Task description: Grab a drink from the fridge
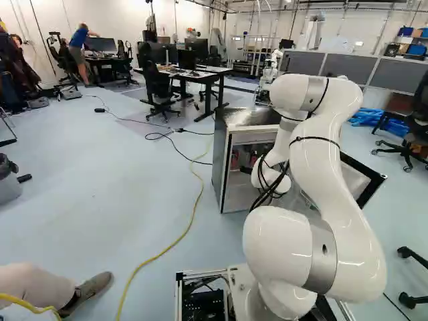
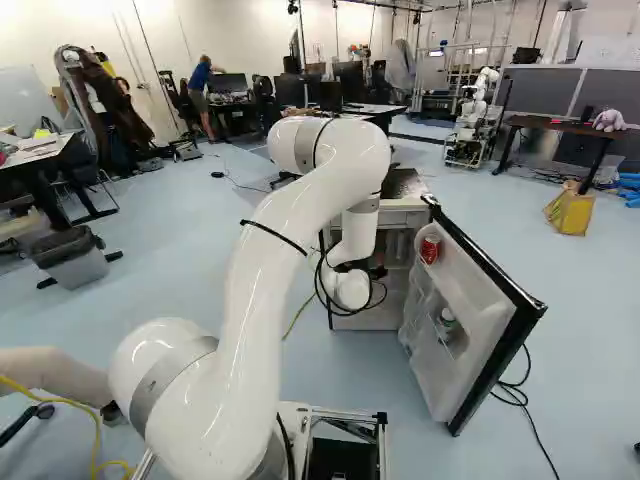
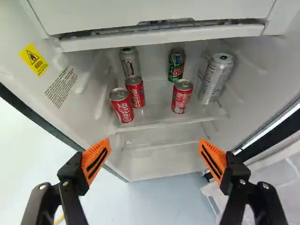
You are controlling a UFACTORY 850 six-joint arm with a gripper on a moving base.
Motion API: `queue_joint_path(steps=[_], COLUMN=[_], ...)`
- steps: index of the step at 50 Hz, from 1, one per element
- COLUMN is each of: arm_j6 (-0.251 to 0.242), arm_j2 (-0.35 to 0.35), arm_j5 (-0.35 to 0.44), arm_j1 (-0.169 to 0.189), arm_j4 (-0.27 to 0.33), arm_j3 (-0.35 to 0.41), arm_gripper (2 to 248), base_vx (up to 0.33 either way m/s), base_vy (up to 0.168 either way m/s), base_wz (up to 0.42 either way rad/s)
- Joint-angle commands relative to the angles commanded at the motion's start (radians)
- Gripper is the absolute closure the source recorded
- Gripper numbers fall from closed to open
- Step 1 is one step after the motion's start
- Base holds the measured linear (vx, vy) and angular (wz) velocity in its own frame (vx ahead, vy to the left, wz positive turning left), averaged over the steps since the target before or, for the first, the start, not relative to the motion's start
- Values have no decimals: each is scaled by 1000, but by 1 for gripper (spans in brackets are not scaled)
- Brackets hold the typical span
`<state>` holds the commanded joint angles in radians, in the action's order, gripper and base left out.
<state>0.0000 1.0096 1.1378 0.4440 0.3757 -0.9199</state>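
Observation:
In the left base view the gripper (image 1: pixel 247 170) shows as a dark part at the front of the opened fridge (image 1: pixel 219 157), mostly hidden by the wrist. The wrist view has the gripper (image 3: pixel 154 157) wide open and empty, facing the fridge shelf (image 3: pixel 159 121). Two red cans (image 3: pixel 122 106) (image 3: pixel 135 92) stand close together on one side, a silver can (image 3: pixel 129 62) behind them. Another red can (image 3: pixel 181 96) stands across the shelf, with a green-and-red can (image 3: pixel 176 64) behind it and a tall silver can (image 3: pixel 216 78) beside it. All are ahead of the fingers.
The fridge door (image 2: pixel 470 320) stands swung out to the right, a red can (image 2: pixel 430 249) and a bottle (image 2: pixel 447 318) in its racks. A yellow cable (image 1: pixel 194 210) crosses the floor. A person's leg (image 1: pixel 40 284) is near the base at left. Another robot (image 2: pixel 475 115) stands behind.

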Motion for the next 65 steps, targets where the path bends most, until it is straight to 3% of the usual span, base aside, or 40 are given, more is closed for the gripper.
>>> queue_joint_path(steps=[65], arm_j6=[0], arm_j2=[59], arm_j5=[-13], arm_j1=[-18], arm_j4=[0], arm_j3=[-113], arm_gripper=[3], base_vx=[0], base_vy=[0], base_wz=[0])
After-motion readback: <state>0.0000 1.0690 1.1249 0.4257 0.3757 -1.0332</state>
